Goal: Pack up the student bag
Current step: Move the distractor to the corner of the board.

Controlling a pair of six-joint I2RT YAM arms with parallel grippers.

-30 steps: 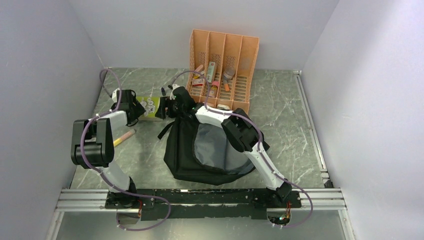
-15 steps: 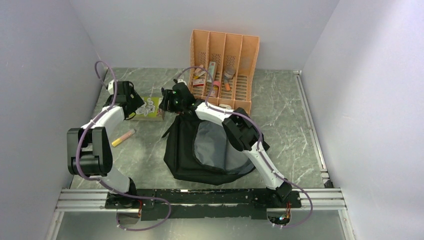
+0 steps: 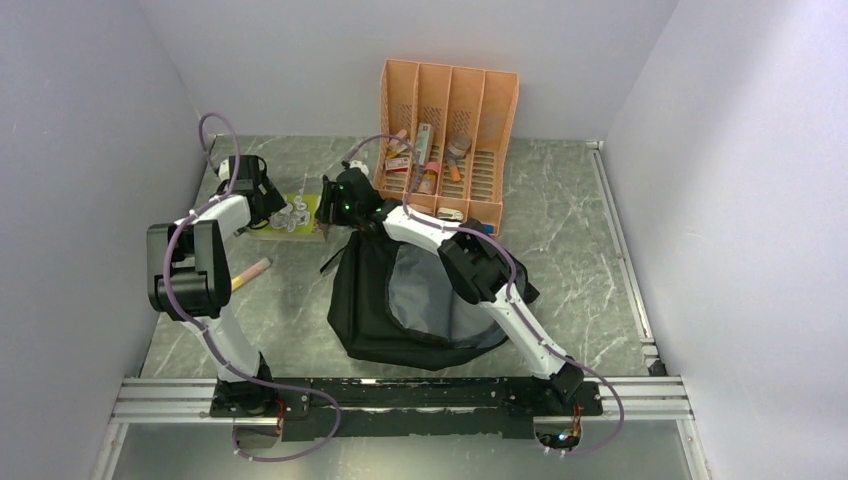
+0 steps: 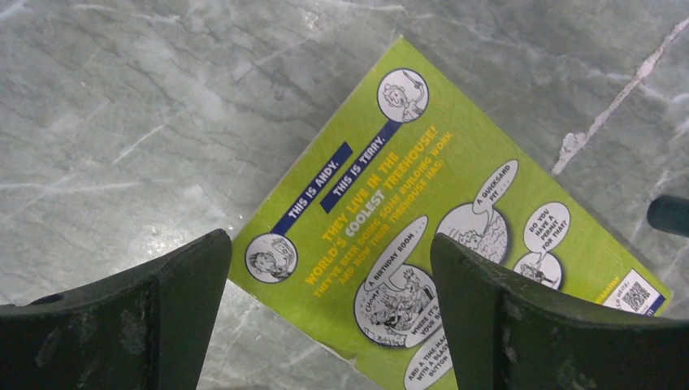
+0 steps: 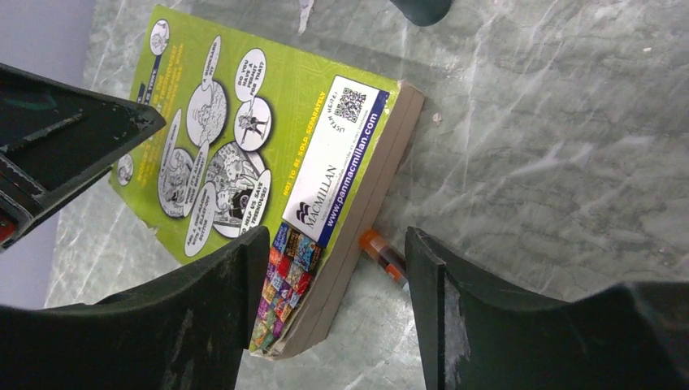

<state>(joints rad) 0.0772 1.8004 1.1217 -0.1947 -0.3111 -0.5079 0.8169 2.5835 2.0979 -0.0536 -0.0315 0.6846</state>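
I judge the packing barely begun. In the overhead view the student bag (image 3: 375,305) lies slumped on the bench (image 3: 570,220) at the lower centre of the frame, its mouth gaping to show grey lining. I can make out nothing inside it, though my right arm crosses part of the opening. Both arms reach to the upper left of the bag, where a green paperback (image 3: 300,215) lies flat. The left claw (image 4: 329,252) hangs over one corner of the book with its jaws spread wide, gripping nothing. The right claw (image 5: 335,244) is likewise released, jaws straddling the spine corner without touching it, as far as I can tell. A small orange-tipped pen (image 5: 382,253) pokes out beside that spine. Left to do, by my reckoning: get the book into the bag, then the yellow pencil (image 3: 248,273) at the left of the frame, and perhaps the oddments standing in the orange file organiser (image 3: 450,130) at the upper centre.
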